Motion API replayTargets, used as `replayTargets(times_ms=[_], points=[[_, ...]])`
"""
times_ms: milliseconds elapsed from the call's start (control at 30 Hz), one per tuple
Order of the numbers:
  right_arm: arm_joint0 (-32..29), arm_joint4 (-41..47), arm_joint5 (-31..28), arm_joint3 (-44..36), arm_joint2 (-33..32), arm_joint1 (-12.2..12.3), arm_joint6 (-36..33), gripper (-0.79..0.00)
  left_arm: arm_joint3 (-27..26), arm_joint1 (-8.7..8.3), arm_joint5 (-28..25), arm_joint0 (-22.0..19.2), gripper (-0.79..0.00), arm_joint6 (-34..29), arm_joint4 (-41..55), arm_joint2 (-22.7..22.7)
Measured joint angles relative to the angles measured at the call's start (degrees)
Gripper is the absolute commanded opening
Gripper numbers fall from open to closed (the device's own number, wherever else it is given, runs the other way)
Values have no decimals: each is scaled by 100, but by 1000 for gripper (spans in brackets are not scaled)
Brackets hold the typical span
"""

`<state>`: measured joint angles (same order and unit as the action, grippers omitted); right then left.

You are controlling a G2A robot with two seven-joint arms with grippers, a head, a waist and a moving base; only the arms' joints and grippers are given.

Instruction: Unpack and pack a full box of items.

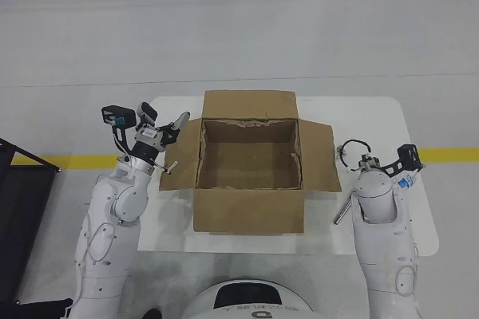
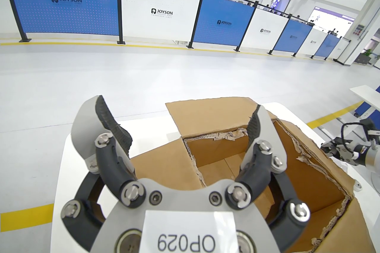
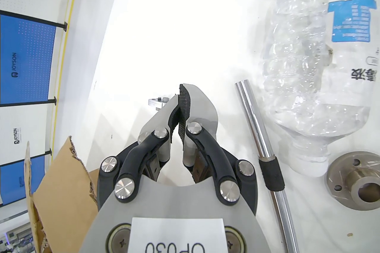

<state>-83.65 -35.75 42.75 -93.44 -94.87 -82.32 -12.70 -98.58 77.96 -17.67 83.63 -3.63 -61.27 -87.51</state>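
Just beside the box [image 1: 247,209], left gripper [image 2: 179,117] wide open, empty, right gripper [image 3: 181,100] well apart, closed, empty, near bottle [image 3: 311,58].

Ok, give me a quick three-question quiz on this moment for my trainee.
1. True or false: the left claw is open.
2. Which lies beside the metal rod on the table? A) plastic bottle B) mug C) tape roll
3. Fill in: the cardboard box looks ____ inside.
Key: 1 true; 2 A; 3 empty.
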Motion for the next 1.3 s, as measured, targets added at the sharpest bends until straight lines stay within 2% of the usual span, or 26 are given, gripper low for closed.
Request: replayTargets(times_ms=[67,100,133,233,267,367,667,800,1100,1300], points=[[56,-135,-96,54,142,12,-148,-419,0,0,0,0,0,0,0,0],[98,-290,-110,105,281,14,-181,-403,0,0,0,0,0,0,0,0],[140,-422,-87,156,406,12,-188,-342,0,0,0,0,0,0,0,0],[361,-894,130,453,852,-6,-212,-31,0,0,0,0,0,0,0,0],[444,-1020,197,565,966,-11,-230,0,0,0,0,0,0,0,0,0],[663,-1267,368,853,1160,-23,-256,0,0,0,0,0,0,0,0,0],[905,-1532,515,1152,1185,-2,-549,0,0,0,0,0,0,0,0,0],[1063,-2179,544,1493,1573,11,-821,0,0,0,0,0,0,0,0,0],[939,-2677,722,1349,1811,-8,-899,0,0,0,0,0,0,0,0,0],[840,-2743,504,1228,1828,-1,-1097,0,0,0,0,0,0,0,0,0]])
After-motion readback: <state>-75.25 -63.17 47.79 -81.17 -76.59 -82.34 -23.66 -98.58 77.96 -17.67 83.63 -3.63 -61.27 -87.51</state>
